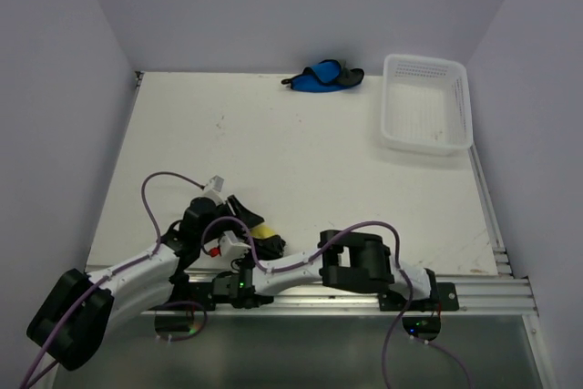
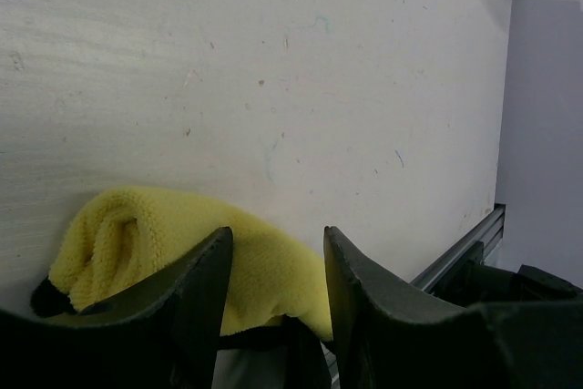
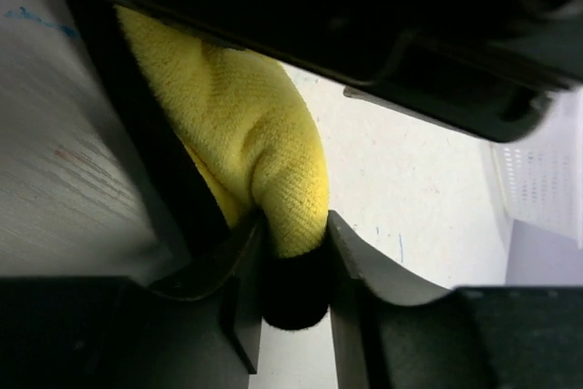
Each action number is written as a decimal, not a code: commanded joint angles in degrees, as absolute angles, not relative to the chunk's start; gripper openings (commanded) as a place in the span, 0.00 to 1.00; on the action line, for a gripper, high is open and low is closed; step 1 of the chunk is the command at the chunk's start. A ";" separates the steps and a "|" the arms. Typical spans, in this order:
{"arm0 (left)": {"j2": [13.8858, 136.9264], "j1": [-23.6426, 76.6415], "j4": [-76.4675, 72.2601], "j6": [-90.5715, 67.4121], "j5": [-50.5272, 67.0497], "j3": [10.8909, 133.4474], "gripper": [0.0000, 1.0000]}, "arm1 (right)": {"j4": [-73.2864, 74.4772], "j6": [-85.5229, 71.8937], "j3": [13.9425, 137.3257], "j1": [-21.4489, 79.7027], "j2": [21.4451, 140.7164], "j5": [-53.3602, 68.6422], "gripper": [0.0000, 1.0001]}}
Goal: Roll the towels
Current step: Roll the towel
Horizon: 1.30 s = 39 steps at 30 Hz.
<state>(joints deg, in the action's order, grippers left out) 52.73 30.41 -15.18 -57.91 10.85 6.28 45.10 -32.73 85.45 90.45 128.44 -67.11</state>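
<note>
Right gripper [image 3: 296,225] is letting go of the yellow towel [image 3: 246,125], its jaws opening around a fold at the dark-edged end. The left gripper [image 2: 276,243] stands over the same cloth with its jaws apart, holding nothing. Both meet at the near edge of the table [image 1: 273,152], left of its middle. At the far right corner sits the white perforated basket [image 1: 426,102], with no cloth in it as far as the top view shows. The blue towel [image 1: 321,76] lies bunched at the far edge, near the middle and well apart from both grippers. The yellow towel is curled over on itself, a loose partial roll at best. I judge the task early: one roll is barely formed and the blue one is not begun.
</note>
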 commanded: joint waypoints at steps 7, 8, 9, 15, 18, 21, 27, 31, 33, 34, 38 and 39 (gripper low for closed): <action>54.67 30.50 -14.59 -58.01 8.35 2.73 0.49 | 36.83 -34.71 78.40 89.91 115.86 -61.35 0.48; 54.49 30.59 -14.59 -58.09 8.35 2.64 0.49 | 36.30 -35.06 77.27 89.91 115.06 -60.91 0.51; 54.41 30.59 -14.68 -58.18 8.26 2.46 0.49 | 35.78 -35.24 76.47 89.91 114.18 -60.04 0.52; 53.88 30.59 -14.50 -58.27 8.00 2.37 0.49 | 26.22 -37.18 65.93 89.83 102.85 -52.31 0.60; 53.96 30.59 -14.50 -58.18 8.00 2.37 0.49 | 20.85 -37.18 60.31 89.39 95.20 -49.58 0.61; 54.49 30.59 -14.76 -58.01 8.00 2.29 0.49 | 15.85 -37.79 55.56 86.33 88.17 -43.52 0.61; 55.37 30.59 -15.64 -57.92 8.26 2.28 0.49 | 5.38 -37.36 48.87 76.22 82.44 -24.44 0.62; 54.67 30.59 -15.29 -57.83 8.26 2.46 0.49 | 2.99 -37.70 48.43 73.04 84.19 -19.26 0.63; 54.32 30.59 -15.03 -57.83 8.17 2.46 0.49 | 0.89 -38.23 47.99 71.29 85.25 -16.62 0.59; 54.06 30.59 -14.94 -57.83 8.09 2.46 0.49 | 0.27 -38.84 47.29 70.67 86.65 -15.74 0.56; 53.70 30.59 -14.24 -57.66 8.17 2.55 0.49 | -3.08 -39.37 46.58 68.64 89.90 -13.54 0.42; 53.61 30.59 -14.15 -57.66 8.09 2.46 0.49 | -3.34 -39.29 46.58 68.47 90.52 -13.36 0.40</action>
